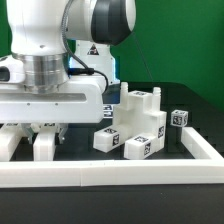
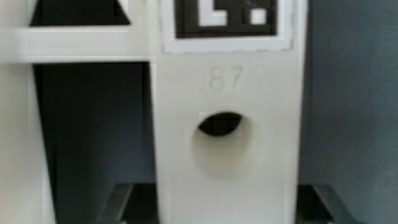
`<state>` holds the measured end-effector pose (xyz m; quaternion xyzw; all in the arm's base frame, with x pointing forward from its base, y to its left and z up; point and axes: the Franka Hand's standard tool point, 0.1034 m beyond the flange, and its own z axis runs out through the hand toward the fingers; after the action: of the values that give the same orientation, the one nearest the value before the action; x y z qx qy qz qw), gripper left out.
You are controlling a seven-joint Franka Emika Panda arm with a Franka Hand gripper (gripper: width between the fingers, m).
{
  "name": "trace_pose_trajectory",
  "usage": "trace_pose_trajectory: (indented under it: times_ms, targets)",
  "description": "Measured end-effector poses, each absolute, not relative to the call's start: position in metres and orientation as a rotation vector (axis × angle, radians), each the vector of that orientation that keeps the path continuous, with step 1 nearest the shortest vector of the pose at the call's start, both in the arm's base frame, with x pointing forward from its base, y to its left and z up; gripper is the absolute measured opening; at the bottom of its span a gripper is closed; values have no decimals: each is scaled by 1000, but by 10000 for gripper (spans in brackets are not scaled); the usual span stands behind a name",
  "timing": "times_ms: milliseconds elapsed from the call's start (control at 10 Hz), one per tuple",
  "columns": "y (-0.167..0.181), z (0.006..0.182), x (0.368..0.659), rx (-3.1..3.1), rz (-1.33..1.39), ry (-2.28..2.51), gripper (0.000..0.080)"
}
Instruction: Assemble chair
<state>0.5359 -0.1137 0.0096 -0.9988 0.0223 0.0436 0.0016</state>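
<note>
1. Grip state: the gripper is clamped on a white plastic chair bar. In the wrist view its two dark fingers press against the bar's opposite long edges, with no gap visible on either side.
2. Held part: the bar's flat face carries a round dark hole with faint raised digits just above it. A black-and-white square tag sits at the end away from the fingers. A white crosspiece meets one edge near the tag; whether the two are joined cannot be told.
3. Arm: in the exterior view the white robot arm fills the exterior view's left, its hand lowered over white blocky pieces on the black table. The fingers are visible below the hand in this view.
4. Other parts: a cluster of white blocky tagged chair parts stands at centre, the parts touching one another, just beside the hand toward the exterior view's right. A small white tagged cube sits near the cluster, further to the exterior view's right.
5. Surroundings: a long white border rail runs along the near edge and up the exterior view's right; the cluster lies inside it.
</note>
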Motion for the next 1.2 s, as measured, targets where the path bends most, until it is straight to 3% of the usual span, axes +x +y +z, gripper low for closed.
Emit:
trace_pose_trajectory:
  times_ms: [200, 700, 800, 1200]
  targets:
    - [-108, 15, 538, -3132, 132, 95, 287]
    - [-95, 77, 543, -3071, 123, 139, 289]
    - [-92, 83, 546, -3070, 110, 141, 289]
    - [-93, 78, 542, -3070, 128, 143, 289]
